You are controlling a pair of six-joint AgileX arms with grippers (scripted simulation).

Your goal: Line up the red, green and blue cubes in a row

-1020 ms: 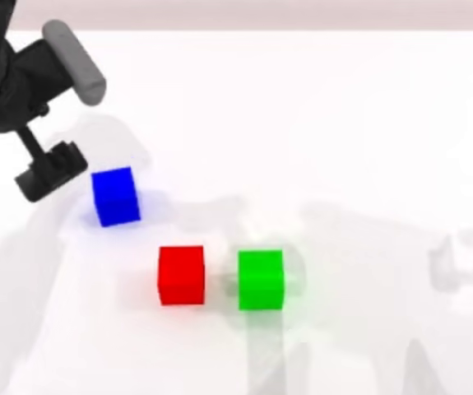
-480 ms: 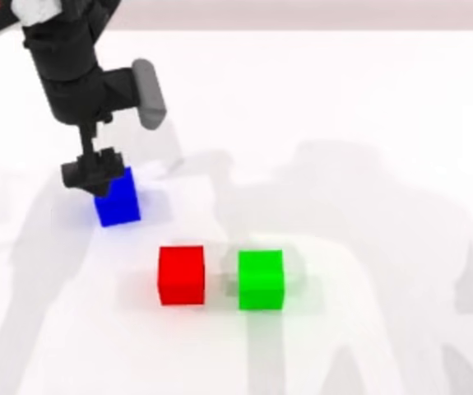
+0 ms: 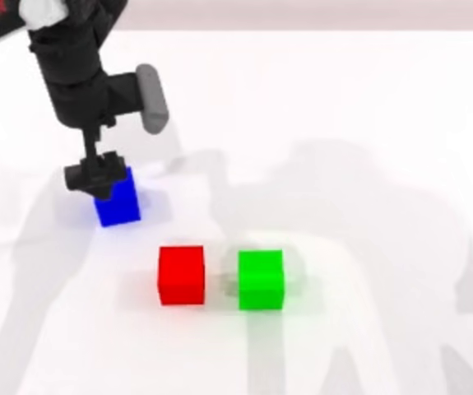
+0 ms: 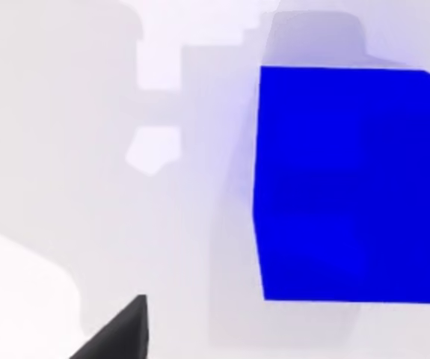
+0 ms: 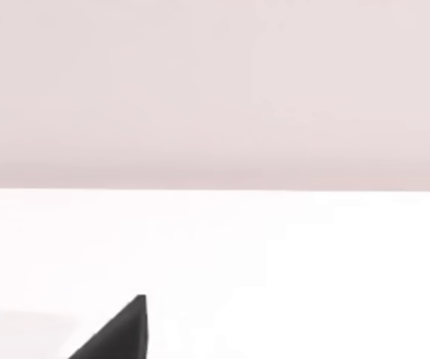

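The blue cube (image 3: 119, 203) lies on the white table at the left, and in the left wrist view the blue cube (image 4: 353, 187) looms close. My left gripper (image 3: 96, 176) hangs open just over the cube's far left corner, holding nothing; only one dark fingertip (image 4: 125, 333) shows in its wrist view, beside the cube and apart from it. The red cube (image 3: 181, 275) and the green cube (image 3: 261, 280) sit side by side nearer the front, a small gap between them. My right arm is outside the top view; one fingertip (image 5: 125, 329) shows over bare table.
The left arm's dark links (image 3: 76, 66) and a grey cylinder (image 3: 151, 97) reach in from the far left corner. The table's far edge (image 5: 215, 188) meets a pale pink wall.
My left arm swung in from the table's left side until its gripper stood over the blue cube's far left corner, then nearly stopped. No cube has moved.
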